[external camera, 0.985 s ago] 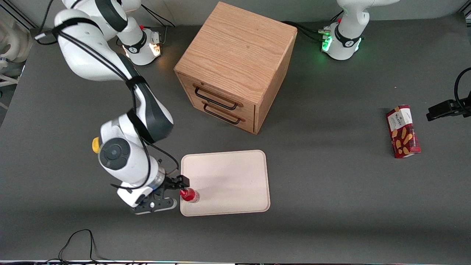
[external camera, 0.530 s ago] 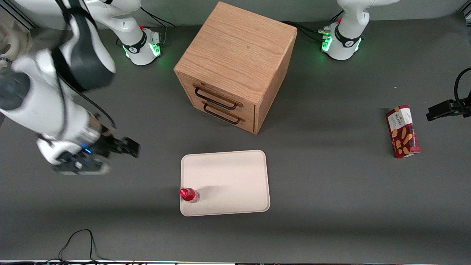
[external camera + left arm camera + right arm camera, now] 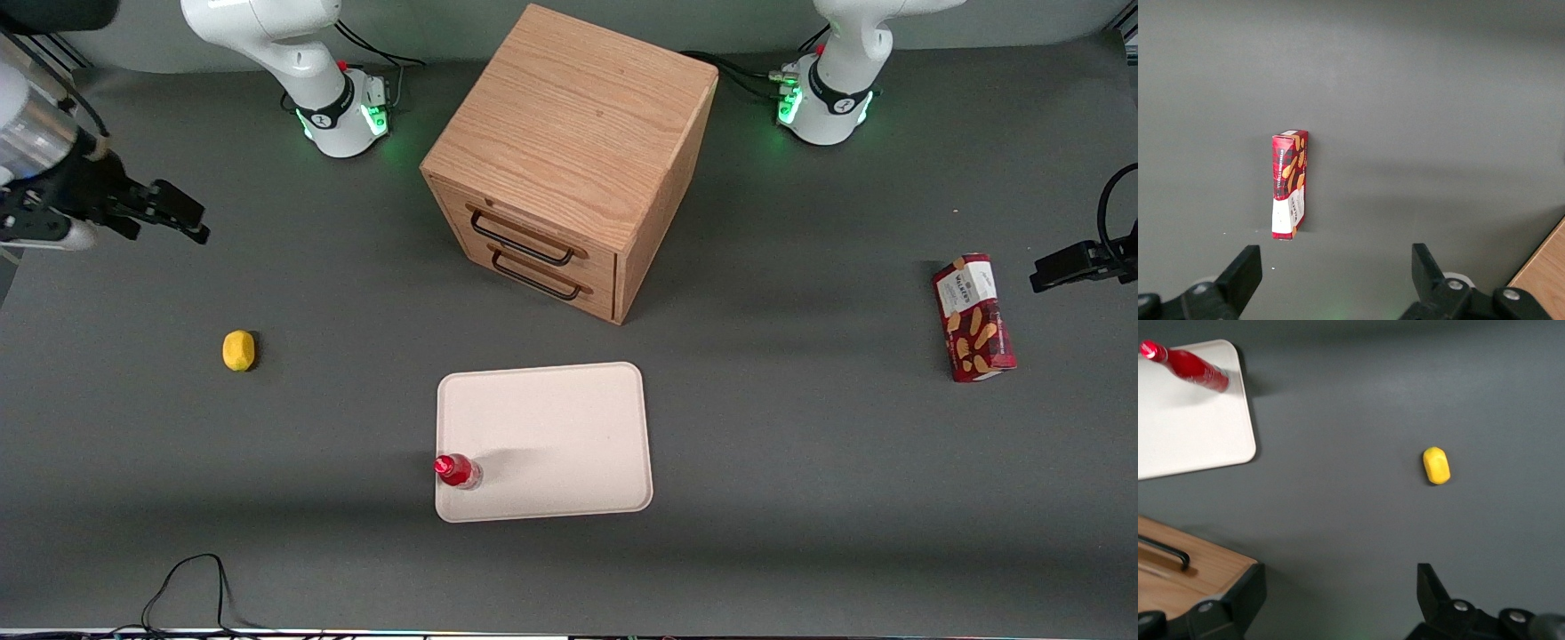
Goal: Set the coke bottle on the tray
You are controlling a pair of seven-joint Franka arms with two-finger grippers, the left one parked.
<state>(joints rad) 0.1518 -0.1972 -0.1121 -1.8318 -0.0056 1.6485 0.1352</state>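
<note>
The coke bottle (image 3: 457, 470) stands upright on the cream-white tray (image 3: 551, 436), in the tray's corner nearest the front camera at the working arm's end. It also shows in the right wrist view (image 3: 1188, 365) on the tray (image 3: 1191, 427). My gripper (image 3: 182, 213) is open and empty, raised well above the table, far from the tray toward the working arm's end. Its two fingers (image 3: 1245, 590) stand wide apart with only bare table between them.
A yellow lemon (image 3: 238, 350) lies on the table between my gripper and the tray, also in the right wrist view (image 3: 1436, 465). A wooden two-drawer cabinet (image 3: 569, 160) stands farther from the camera than the tray. A red biscuit box (image 3: 973, 317) lies toward the parked arm's end.
My gripper let go of the bottle, left it standing on the tray, and swung up and away toward the working arm's end. The lemon came into view.
</note>
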